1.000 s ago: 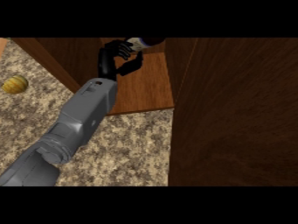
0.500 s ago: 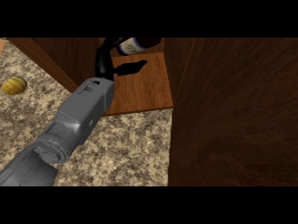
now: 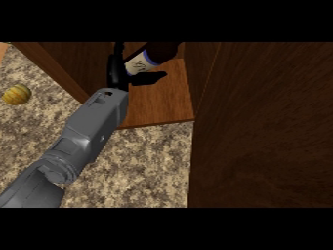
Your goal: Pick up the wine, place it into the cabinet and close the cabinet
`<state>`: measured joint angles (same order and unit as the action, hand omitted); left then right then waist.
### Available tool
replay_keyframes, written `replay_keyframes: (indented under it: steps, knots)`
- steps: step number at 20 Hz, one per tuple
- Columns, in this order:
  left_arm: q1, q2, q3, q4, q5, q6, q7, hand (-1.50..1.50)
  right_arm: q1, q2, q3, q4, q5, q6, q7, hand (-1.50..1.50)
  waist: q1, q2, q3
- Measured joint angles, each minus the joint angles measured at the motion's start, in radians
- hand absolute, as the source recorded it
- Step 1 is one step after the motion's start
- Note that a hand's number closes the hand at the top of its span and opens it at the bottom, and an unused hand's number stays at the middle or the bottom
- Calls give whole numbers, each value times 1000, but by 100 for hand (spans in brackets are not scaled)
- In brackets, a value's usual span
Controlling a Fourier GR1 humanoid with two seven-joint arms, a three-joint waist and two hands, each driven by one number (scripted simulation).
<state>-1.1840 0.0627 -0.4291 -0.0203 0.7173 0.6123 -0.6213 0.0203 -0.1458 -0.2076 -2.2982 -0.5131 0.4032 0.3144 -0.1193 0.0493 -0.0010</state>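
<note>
Open dark wooden cabinet (image 3: 270,127), door not yet closed | speckled granite counter (image 3: 140,161) | left hand (image 3: 122,73) open beside dark labelled wine bottle (image 3: 149,57) over cabinet's brown shelf (image 3: 158,100), near its far edge | withdrawing hand, closing remain

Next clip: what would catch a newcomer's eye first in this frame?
First, the dark wine bottle with a white label at the top centre, inside the brown wooden cabinet, with the black left hand open beside it at the end of a long grey forearm. Then the tall dark wooden cabinet door filling the right side, and a small yellow round fruit on the speckled stone counter, far left.
</note>
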Motion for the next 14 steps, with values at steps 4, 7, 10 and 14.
replay_keyframes:
  steps: [4, 7, 10, 14]
  knots:
    - [2, -5, 4, -2, -2, -24, -25, -150, 3, 7, 6, -8, 2, -6, 3, -150, 4, -2, -1]
    - [-3, -11, 13, -3, 3, -35, -31, -150, 3, 9, 12, -4, 8, -4, 2, -150, 9, -4, -1]
    - [1, -22, 22, -7, 6, -54, -46, -150, 15, 15, 17, -9, 12, 2, -3, -150, 14, -7, -1]
    - [18, -46, 36, -28, 11, -55, -98, -150, 27, 24, 22, -14, 19, 3, -8, -150, 22, -13, -1]
